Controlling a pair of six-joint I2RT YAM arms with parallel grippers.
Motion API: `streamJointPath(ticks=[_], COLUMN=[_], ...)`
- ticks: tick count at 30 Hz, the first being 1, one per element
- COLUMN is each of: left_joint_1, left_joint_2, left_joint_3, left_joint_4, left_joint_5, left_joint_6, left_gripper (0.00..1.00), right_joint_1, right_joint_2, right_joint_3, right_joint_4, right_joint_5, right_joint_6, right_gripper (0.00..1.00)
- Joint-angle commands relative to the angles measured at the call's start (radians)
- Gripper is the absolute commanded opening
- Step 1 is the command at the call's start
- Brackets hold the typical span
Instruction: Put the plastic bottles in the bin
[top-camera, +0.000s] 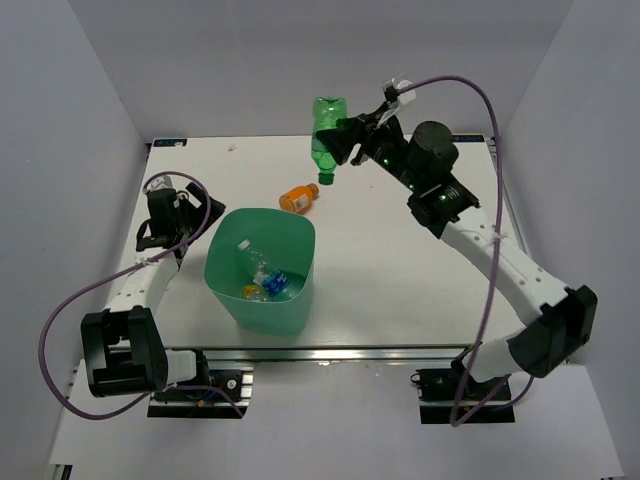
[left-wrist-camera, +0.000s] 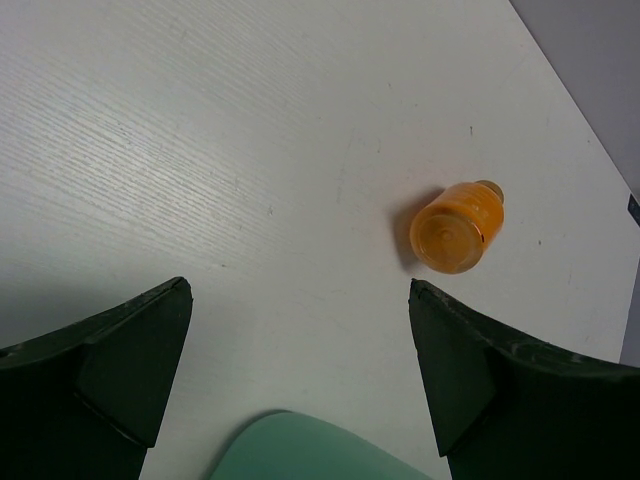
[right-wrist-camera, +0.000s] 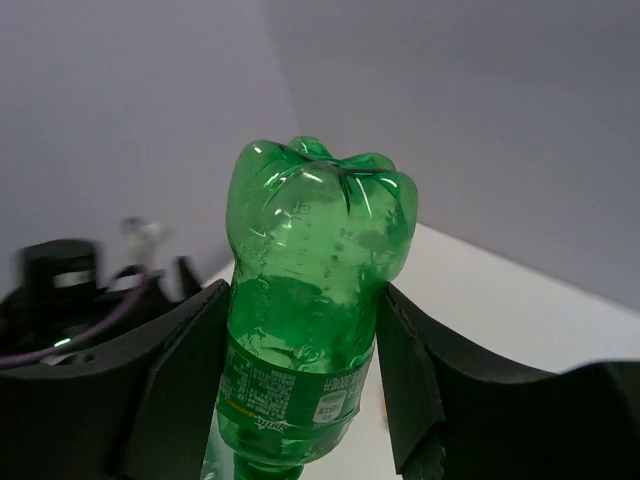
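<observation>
The right gripper (top-camera: 340, 141) clamps the translucent green plastic bottle (top-camera: 325, 140) base-up at the overhead view's upper centre. The left gripper (left-wrist-camera: 300, 372) gapes wide left of the teal-green plastic bin (top-camera: 226, 285), which holds clear blue-labelled bottles (top-camera: 262, 270). A small orange bottle (top-camera: 298, 197) lies just above the bin.

Right wrist view: green bottle (right-wrist-camera: 315, 300) neck and cap run off the bottom edge; label print too small to read. Fingers (right-wrist-camera: 175, 390) of the right gripper (right-wrist-camera: 300, 295) cover its lower flanks. Dark shape (right-wrist-camera: 60, 290) at left is blurred, cannot tell what.
Left wrist view: bin (left-wrist-camera: 300, 450) shows only a rim sliver, rest below frame. Orange bottle (left-wrist-camera: 455, 228) seen base-on, cap mostly behind the body. Left gripper (left-wrist-camera: 300, 290) fingers (left-wrist-camera: 110, 370) cut at the bottom corners.
Top view: bottles in the bin (top-camera: 262, 282) overlap, count unclear.
</observation>
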Motion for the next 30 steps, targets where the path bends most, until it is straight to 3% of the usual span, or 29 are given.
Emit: streamJointPath(ticks=[1,5,8,9,11,12,23,28,30], left_joint_1=[0.003,0.003,0.001,0.001,0.003,0.003,0.003,0.003,0.003], left_joint_2=[0.009,0.026,0.036,0.04,0.047,0.053,0.061,0.058,0.052], left_joint_3=[-0.001,0.0,0.002,0.002,0.003,0.009,0.019,0.025,0.022], left_joint_4=[0.028,0.028,0.02,0.02,0.017,0.012,-0.003,-0.029,-0.025], left_joint_5=[0.035,0.051,0.045,0.045,0.051,0.063,0.046,0.02,0.017], left_joint_6=[0.009,0.01,0.015,0.015,0.014,0.018,0.017,0.029,0.035], left_gripper=[0.98,0.98,0.98,0.98,0.98,0.98,0.98,0.98,0.98], right_joint_1=[0.082,0.212,0.274,0.286,0.299,0.3,0.264,0.074,-0.002], right_joint_2=[-0.025,0.004,0.033,0.041,0.049,0.053,0.055,0.072,0.094], right_joint_3=[0.066,0.11,0.112,0.107,0.112,0.116,0.219,0.276,0.302], right_joint_4=[-0.033,-0.13,-0.175,-0.176,-0.196,-0.199,-0.28,-0.334,-0.401], right_joint_5=[-0.294,-0.436,-0.5,-0.508,-0.488,-0.491,-0.453,-0.286,-0.161], right_joint_6=[-0.179,-0.227,-0.267,-0.291,-0.296,-0.296,-0.257,-0.115,0.034], right_gripper=[0.06,0.1,0.21,0.41,0.66,0.89,0.89,0.89,0.89])
